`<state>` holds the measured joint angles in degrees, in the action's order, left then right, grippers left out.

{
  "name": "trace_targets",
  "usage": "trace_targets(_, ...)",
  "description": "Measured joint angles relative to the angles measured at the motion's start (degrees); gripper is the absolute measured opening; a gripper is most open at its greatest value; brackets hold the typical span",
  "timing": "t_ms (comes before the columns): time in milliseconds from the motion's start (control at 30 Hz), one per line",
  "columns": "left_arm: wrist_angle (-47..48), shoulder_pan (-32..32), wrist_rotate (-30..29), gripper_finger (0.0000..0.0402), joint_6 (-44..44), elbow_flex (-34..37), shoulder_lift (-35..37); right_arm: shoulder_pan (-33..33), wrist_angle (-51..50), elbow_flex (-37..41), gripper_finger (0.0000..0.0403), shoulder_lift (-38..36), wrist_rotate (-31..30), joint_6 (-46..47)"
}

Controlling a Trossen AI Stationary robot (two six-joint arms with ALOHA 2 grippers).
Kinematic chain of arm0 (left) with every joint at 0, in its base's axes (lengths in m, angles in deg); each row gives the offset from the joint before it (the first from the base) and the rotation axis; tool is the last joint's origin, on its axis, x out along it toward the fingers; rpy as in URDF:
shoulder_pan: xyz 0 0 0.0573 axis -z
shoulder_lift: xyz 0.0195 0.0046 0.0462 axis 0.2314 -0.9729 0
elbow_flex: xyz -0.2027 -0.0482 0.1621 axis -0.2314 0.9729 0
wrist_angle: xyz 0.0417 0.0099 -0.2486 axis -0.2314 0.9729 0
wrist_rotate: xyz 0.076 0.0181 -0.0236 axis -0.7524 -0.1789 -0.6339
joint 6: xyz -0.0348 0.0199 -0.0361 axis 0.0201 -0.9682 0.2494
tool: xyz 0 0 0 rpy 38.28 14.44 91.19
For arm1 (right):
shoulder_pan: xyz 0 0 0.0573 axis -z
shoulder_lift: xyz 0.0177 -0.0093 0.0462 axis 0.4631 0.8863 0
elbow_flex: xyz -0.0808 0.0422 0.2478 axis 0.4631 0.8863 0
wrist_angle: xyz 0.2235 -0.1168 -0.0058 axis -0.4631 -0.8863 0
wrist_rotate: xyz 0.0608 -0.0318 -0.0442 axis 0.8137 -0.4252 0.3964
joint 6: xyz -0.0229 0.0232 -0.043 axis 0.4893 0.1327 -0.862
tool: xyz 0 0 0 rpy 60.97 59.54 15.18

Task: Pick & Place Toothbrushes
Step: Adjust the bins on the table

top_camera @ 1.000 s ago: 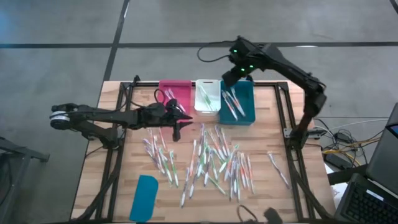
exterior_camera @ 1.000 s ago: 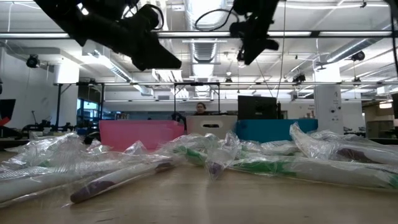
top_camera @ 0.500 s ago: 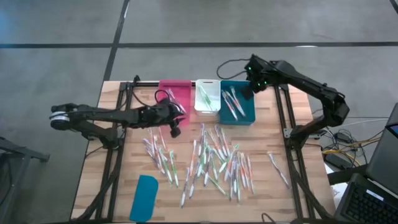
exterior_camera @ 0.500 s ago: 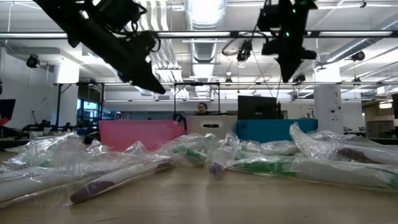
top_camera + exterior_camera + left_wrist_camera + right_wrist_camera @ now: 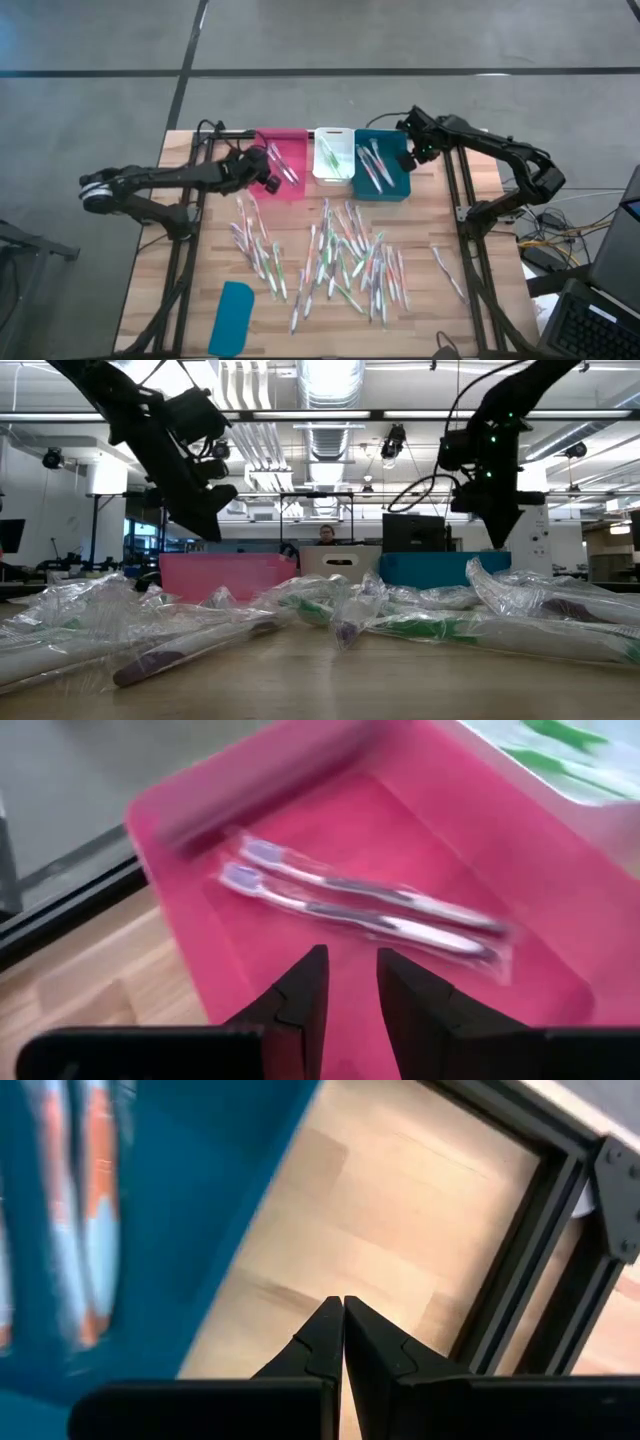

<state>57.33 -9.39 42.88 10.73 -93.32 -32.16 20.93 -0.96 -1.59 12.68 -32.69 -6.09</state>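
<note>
Wrapped toothbrushes (image 5: 340, 260) lie scattered across the middle of the table. More lie flat in three bins at the far edge: purple ones (image 5: 370, 905) in the pink bin (image 5: 262, 135), green ones in the white bin (image 5: 334, 132), and orange ones (image 5: 372, 165) in the teal bin (image 5: 398, 190). My left gripper (image 5: 350, 970) hangs over the pink bin's near left part, slightly open and empty. My right gripper (image 5: 343, 1315) is shut and empty over bare wood, just right of the teal bin.
A flat teal lid (image 5: 232, 318) lies near the table's near left corner. One stray toothbrush lies toward the right edge. Black frame rails (image 5: 520, 1280) run along the table's right side, close to my right gripper. A person sits in the room behind the bins.
My left gripper has moved from the pile's left side toward the far edge, and now hangs over the pink bin. My right gripper has swung from behind the white and teal bins toward the right and down, ending beside the teal bin's right wall.
</note>
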Motion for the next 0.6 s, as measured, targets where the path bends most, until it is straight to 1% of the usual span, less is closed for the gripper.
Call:
trace_targets(133,0.25,-1.70,-2.66,0.0094,1.76,-0.20,0.00,1.47,3.65,2.94,0.0008,0.00,0.00,0.03)
trace_targets(233,2.44,-2.00,-6.84,0.0094,3.58,-0.95,0.03,1.85,6.90,5.05,0.0008,0.02,0.74,0.07)
trace_targets(333,10.03,-2.28,-13.46,0.0094,9.25,-2.25,0.11,1.83,10.14,7.06,0.0008,0.04,1.38,0.13)
trace_targets(400,15.57,-2.74,-16.01,0.0094,14.02,-2.74,0.13,1.81,12.72,8.28,0.0008,0.04,3.31,0.17)
trace_targets(467,19.08,-3.74,-16.55,0.0094,17.70,-2.73,0.13,1.81,15.00,9.16,0.0008,0.09,5.06,0.06)
trace_targets(600,20.04,-6.61,-16.65,0.0094,20.35,-1.04,0.13,1.79,16.51,9.71,0.0008,0.09,5.73,-0.01)
